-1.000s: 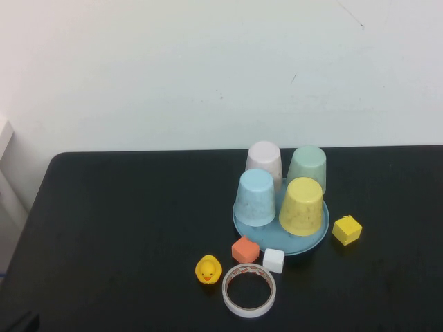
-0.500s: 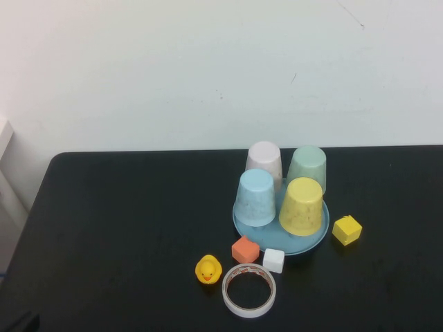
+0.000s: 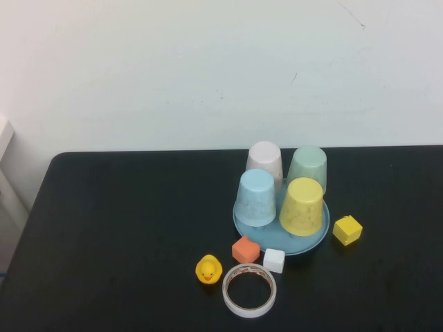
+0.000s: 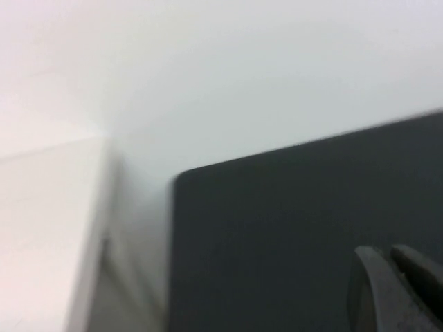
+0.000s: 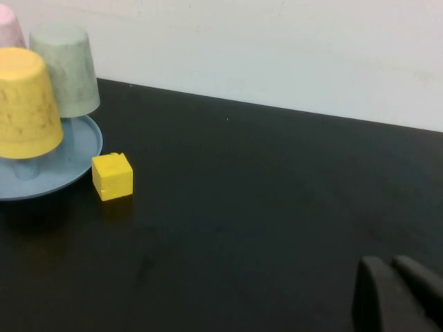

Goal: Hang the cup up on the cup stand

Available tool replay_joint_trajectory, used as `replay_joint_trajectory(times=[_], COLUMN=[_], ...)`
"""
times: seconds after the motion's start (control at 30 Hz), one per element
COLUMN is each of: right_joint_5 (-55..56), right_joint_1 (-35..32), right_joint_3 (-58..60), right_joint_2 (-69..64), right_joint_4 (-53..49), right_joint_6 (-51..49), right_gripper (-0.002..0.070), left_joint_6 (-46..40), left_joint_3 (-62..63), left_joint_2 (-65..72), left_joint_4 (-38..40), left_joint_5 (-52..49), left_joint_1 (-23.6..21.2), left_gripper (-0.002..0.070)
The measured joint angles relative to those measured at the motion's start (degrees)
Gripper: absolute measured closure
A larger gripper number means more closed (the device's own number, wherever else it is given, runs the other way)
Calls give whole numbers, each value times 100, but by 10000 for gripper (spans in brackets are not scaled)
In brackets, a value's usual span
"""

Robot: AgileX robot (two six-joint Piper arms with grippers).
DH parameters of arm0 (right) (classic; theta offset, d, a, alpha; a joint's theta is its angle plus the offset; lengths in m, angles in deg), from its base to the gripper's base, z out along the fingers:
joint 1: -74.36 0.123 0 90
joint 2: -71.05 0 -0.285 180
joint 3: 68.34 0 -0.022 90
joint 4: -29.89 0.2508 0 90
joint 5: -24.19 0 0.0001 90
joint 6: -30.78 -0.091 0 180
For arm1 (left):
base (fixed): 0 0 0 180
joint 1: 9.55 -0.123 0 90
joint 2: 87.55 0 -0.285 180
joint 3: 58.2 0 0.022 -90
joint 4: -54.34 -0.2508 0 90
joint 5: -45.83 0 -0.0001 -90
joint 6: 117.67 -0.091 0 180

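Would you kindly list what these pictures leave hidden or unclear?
- Cup stand pegs: high view, covered by the upturned yellow cup and its neighbours.
- Both arms: out of the high view.
- Left gripper, right gripper: wrist views, shut fingers cut off by the edge.
- Roll of tape print: high view, too small.

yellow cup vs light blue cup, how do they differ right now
Colour: the yellow cup is yellow, the light blue cup pale blue, close to the cup stand tray's shade. Place: the yellow cup sits on the stand's front right, nearer the yellow cube; the light blue cup on its front left, nearer the orange cube. Both hang upside down, similar in size and taper. Left gripper and right gripper are shut, away from both.
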Motion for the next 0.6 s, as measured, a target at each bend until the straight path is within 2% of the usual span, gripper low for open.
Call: replay_joint_trajectory(times=[0.1,0.13,0.33,0.6], right_joint_5=[0,0,-18,-18], right_joint_1=[0,0,0,0], right_joint_3=[0,0,0,0], right_joint_2=[0,0,0,0], right_joint_4=[0,0,-10,-10], right_joint_6=[0,0,0,0], right_gripper=[678,678,678,678], left_joint_6=[123,123,47,-629], left_joint_3=[-413,-462,-471,-471], left_joint_2=[-545,-643,-726,-736], left_joint_4=[63,131,514,563], left_joint_5=[246,258,130,-337], left_joint_1=[-511,-561,-602,-556], left_gripper=[677,677,677,677])
